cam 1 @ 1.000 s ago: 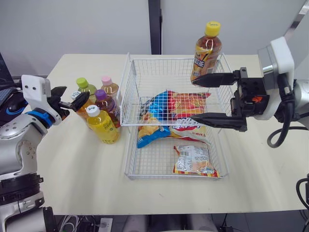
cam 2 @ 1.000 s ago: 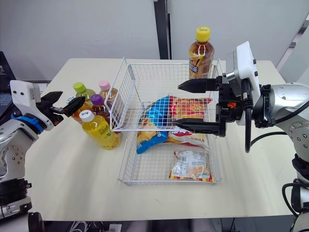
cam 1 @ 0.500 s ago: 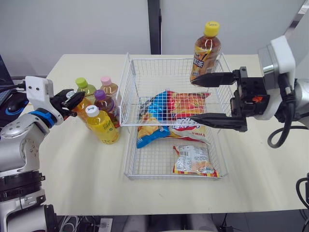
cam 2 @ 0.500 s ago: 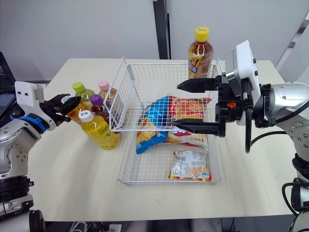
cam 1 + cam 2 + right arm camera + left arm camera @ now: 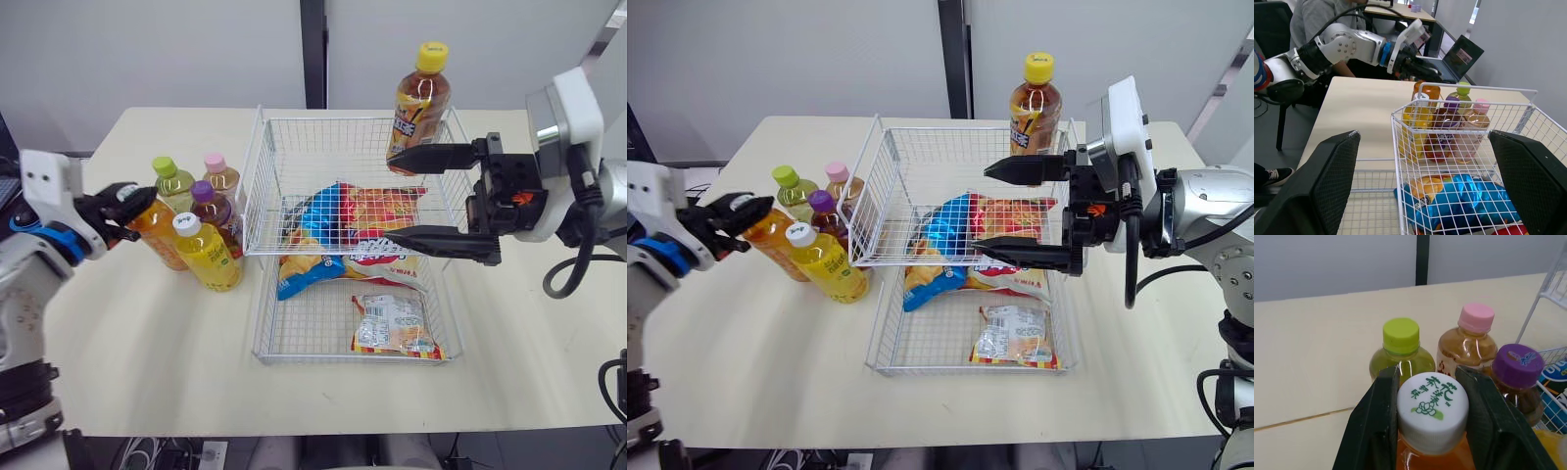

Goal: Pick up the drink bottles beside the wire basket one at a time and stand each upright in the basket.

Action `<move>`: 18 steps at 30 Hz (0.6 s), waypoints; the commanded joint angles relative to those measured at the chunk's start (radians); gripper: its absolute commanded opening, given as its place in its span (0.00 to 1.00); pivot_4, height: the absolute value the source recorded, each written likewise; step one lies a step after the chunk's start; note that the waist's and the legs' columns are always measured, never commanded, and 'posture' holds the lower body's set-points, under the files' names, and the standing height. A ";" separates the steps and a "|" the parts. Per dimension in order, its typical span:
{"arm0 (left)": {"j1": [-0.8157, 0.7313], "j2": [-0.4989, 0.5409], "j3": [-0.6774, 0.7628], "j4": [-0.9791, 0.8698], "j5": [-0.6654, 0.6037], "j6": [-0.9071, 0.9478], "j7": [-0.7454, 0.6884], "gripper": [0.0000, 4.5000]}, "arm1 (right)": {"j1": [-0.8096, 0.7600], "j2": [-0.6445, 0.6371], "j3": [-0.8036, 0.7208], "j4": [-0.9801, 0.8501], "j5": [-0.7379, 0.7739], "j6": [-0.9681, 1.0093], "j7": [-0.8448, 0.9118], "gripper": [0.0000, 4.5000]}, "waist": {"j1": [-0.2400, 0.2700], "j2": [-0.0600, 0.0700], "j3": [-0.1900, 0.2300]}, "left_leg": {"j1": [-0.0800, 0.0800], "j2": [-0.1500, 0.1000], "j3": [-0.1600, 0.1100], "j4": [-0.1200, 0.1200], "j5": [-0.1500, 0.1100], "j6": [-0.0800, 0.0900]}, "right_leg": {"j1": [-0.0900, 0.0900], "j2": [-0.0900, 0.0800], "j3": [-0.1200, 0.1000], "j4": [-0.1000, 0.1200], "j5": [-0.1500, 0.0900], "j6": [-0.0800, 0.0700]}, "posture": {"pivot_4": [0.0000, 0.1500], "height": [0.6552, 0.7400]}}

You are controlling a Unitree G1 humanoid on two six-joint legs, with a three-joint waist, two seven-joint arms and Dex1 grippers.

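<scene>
My left gripper is shut on the white cap of an orange drink bottle, which leans left at the left edge of the bottle cluster. Beside it stand a green-capped bottle, a pink-capped bottle, a purple-capped bottle and a yellow bottle, all left of the wire basket. A brown tea bottle with a yellow cap stands at the basket's far right corner. My right gripper hangs open over the basket's right half, holding nothing.
Several snack packets lie on the basket floor, one near its front. The table's left edge runs close to my left arm. In the right wrist view a seated person and a laptop are beyond the table.
My left gripper has closed on the orange bottle's cap and pulled back to the left, tipping the bottle away from the others. The right arm has stayed put.
</scene>
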 commanded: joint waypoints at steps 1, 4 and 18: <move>-0.032 0.125 0.100 -0.053 -0.063 0.042 -0.062 0.31 | -0.019 -0.002 -0.034 -0.006 0.001 -0.020 0.003 1.00 | -0.001 0.000 0.000 | 0.000 0.000 0.000 0.000 0.000 0.000 | 0.000 0.000 0.000 0.000 0.000 0.000 | 1.00 1.00; -0.072 0.246 0.103 0.000 -0.069 0.043 -0.132 0.31 | -0.021 0.002 -0.026 0.001 -0.009 -0.028 0.010 1.00 | -0.001 0.000 0.000 | 0.001 0.000 0.001 -0.001 0.000 0.000 | 0.000 0.000 0.000 0.000 0.000 0.000 | 1.00 1.00; -0.927 0.363 -0.454 0.358 -0.043 0.069 -0.428 0.31 | -0.014 -0.107 -0.101 0.042 -0.019 -0.003 0.046 1.00 | 0.002 -0.005 0.004 | -0.001 -0.002 0.001 0.000 0.000 0.000 | 0.000 0.005 -0.002 0.000 0.000 0.001 | 1.00 1.00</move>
